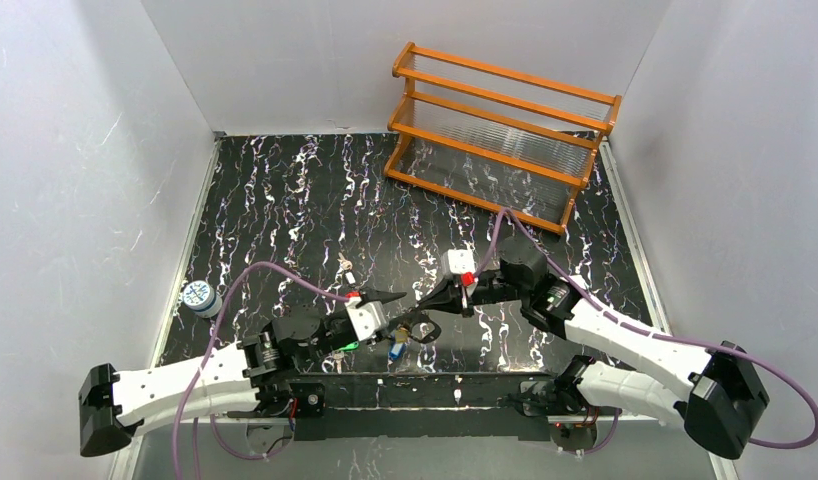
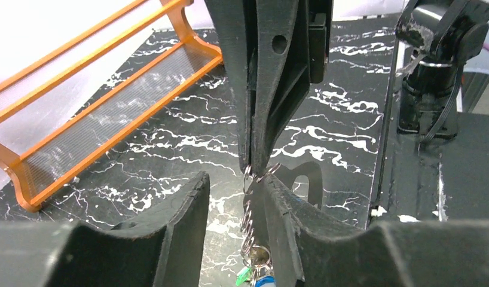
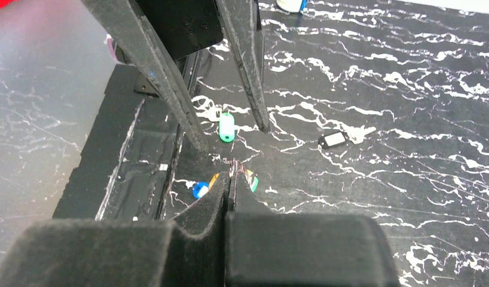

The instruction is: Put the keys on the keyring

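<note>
The keyring (image 2: pixel 249 209), a pale silvery loop, hangs upright with keys (image 2: pixel 258 257) bunched at its lower end, green and blue heads showing. My right gripper (image 2: pixel 254 162) comes in from above and is shut on the ring's top; it is also visible in its own wrist view (image 3: pixel 231 172). My left gripper (image 2: pixel 233 179) stands open around the ring, which rests against its right finger. From above, both grippers meet near the table's front middle, left gripper (image 1: pixel 408 312) facing right gripper (image 1: pixel 431 304). A green-headed key (image 3: pixel 227 127) and a dark-headed key (image 3: pixel 333 139) lie loose on the table.
An orange wooden rack (image 1: pixel 500 135) stands at the back right. A small round blue-white can (image 1: pixel 199 297) sits at the left edge. The dark-headed key (image 1: pixel 345 266) lies behind the left gripper. The black mounting bar (image 1: pixel 415 385) runs along the near edge.
</note>
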`<state>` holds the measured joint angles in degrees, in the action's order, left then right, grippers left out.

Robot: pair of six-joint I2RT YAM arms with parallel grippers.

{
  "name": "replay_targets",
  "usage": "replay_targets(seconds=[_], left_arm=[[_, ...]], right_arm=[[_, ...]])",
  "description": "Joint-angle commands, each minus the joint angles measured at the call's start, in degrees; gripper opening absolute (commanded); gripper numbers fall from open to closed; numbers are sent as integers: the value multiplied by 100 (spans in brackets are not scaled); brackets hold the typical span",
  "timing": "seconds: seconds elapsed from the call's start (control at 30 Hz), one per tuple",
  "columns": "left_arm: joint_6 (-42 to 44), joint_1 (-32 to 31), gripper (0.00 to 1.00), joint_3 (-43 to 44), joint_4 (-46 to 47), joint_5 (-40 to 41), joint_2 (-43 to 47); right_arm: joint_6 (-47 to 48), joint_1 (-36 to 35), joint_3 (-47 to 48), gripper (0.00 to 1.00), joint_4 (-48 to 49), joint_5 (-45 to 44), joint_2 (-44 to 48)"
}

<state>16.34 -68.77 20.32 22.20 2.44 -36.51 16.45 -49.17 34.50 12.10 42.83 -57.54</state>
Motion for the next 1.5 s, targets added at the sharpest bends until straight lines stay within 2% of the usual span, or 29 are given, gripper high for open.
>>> replay_targets(seconds=[0.0,0.23,0.6,0.8,1.13,1.23,1.3,1.33,1.47], left_arm=[[-88,-22,34,-199,369,-28,326],[-219,-18,29,-423,747,-139,361],[-247,-20,16,-449,1058,-243,76],[-206,-20,0,-371,1068,-400,-152],[-295,-16,0,-473,1059,-187,233],[-341,-18,0,-493,936,16,385],[-429,-14,0,-489,818,250,449],[-442,-17,0,-481,751,328,474],[-512,-18,0,-416,631,713,445]], right_arm=[[-573,4,-154,1,1140,228,259],[-1112,5,-474,1,2073,533,353],[-1187,6,-479,1,2198,612,348],[-1204,10,-495,1,2214,614,329],[-1250,11,-499,3,2153,419,331],[-1266,6,-477,36,2058,199,375],[-1232,9,-445,52,1955,89,384],[-1208,9,-419,66,1908,64,384],[-1177,4,-343,97,1794,-44,377]])
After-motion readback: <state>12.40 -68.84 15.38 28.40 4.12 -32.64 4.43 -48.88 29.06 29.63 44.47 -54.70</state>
